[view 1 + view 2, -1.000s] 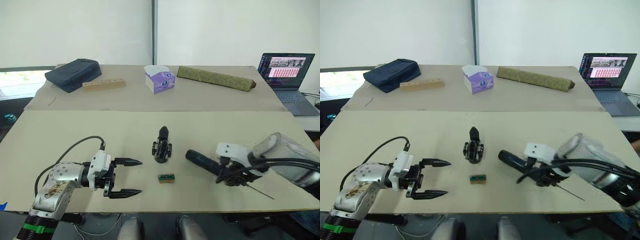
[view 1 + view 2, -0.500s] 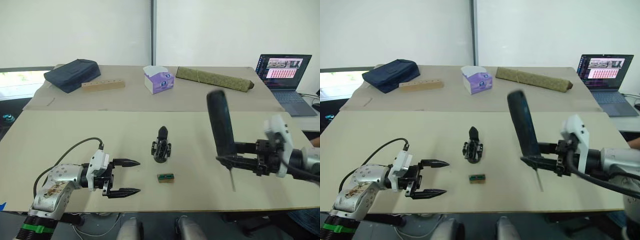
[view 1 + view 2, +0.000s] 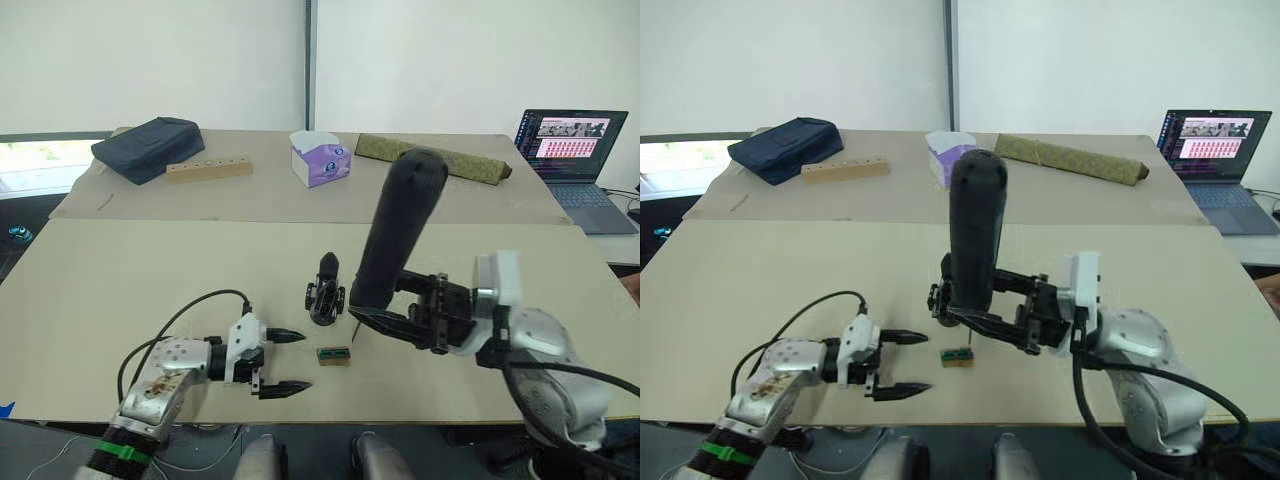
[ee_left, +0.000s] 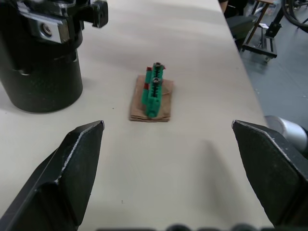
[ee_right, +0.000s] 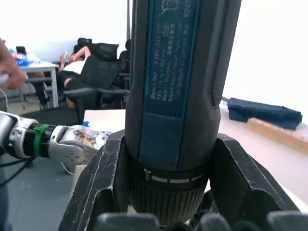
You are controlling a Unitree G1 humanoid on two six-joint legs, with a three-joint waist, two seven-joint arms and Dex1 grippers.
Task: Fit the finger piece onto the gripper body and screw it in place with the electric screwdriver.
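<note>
The electric screwdriver (image 3: 397, 238) stands nearly upright over the middle of the table, its thin bit pointing down. My right gripper (image 3: 388, 306) is shut on its lower end, and its fingers (image 5: 98, 192) clamp the barrel (image 5: 180, 86). The gripper body (image 3: 325, 296), black with a pointed finger sticking up, sits on the table just left of the bit; its cylinder (image 4: 41, 72) looms close in the left wrist view. My left gripper (image 3: 296, 362) hovers open just above the table, nothing between its fingers (image 4: 72, 168). A separate finger piece is out of view.
A small green block with screws (image 4: 153, 90) lies on a brown card in front of my left gripper. At the back stand a navy bag (image 3: 148, 135), a wooden block (image 3: 208, 168), a tissue box (image 3: 320, 158), an olive rolled mat (image 3: 430, 155) and a laptop (image 3: 572, 150). People sit beyond the table (image 5: 91, 62).
My right arm has lifted the screwdriver off the table, turned it upright and swung it left to beside the gripper body. My left gripper has moved right toward the green block.
</note>
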